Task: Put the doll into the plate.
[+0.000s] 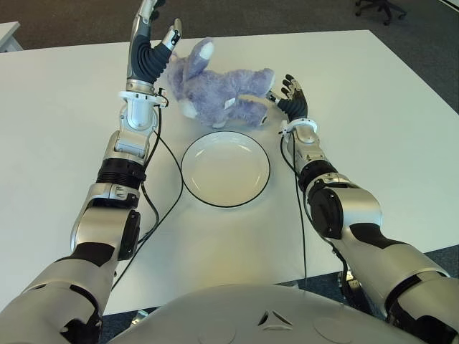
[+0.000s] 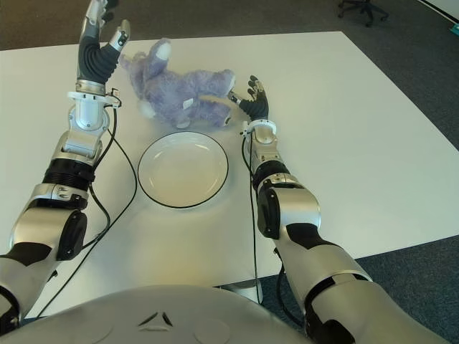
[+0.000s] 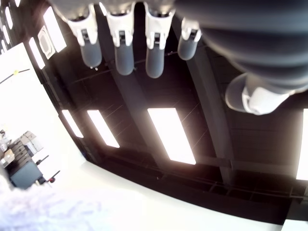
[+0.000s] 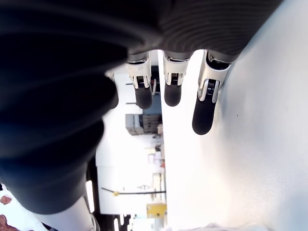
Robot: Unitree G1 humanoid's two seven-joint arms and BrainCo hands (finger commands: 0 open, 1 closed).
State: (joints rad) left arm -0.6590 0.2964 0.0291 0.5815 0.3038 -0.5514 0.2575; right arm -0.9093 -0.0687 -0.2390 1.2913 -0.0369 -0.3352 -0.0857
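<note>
Though blurred from left wrist, doll (image 1: 222, 92) beyond plate (image 1: 225, 169)

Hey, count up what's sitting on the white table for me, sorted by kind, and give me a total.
Plush dolls: 1, the purple doll, lying between the left hand and the right hand
Plates: 1, the white plate, nothing in it
Total: 2 things on the table

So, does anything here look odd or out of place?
Only the doll: it lies on its side on the table, behind the empty plate. The left hand and right hand flank it, fingers open.
</note>
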